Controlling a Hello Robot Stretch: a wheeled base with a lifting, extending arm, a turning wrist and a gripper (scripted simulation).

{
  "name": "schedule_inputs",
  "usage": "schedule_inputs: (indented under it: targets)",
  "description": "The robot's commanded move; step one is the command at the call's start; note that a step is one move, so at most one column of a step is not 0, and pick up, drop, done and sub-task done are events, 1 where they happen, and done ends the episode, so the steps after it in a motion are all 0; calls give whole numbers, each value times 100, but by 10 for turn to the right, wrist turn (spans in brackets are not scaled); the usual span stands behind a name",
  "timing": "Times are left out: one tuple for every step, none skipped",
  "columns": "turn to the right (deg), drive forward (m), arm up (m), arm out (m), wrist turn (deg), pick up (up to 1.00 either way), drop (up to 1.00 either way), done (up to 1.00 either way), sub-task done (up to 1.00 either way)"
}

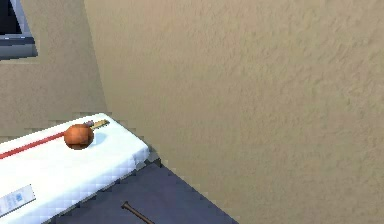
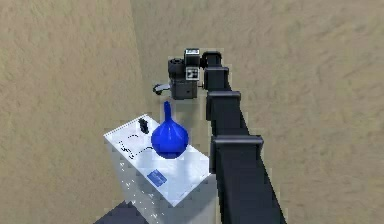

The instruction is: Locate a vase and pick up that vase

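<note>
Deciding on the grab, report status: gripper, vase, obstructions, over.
Gripper shows just above blue vase; hold unknown. Vase upright on white cabinet. Nothing visible between them.

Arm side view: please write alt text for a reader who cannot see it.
A blue vase with a thin neck stands on a white cabinet. The dark arm reaches past it, its gripper higher in the picture.

The forward view looks ahead and down, close to a tan wall [image 1: 250, 90], with a white worktop [image 1: 100, 155] at its left. The arm side view looks down along the arm [image 2: 235, 140] at a near small worktop [image 2: 185, 170]. Both views show tan wall.
</note>
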Motion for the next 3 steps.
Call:
schedule_inputs:
  targets:
    - [0,0,-30,0,0,0,0,0,0]
    - [0,0,0,0,0,100,0,0,0]
    - [0,0,10,0,0,0,0,0,0]
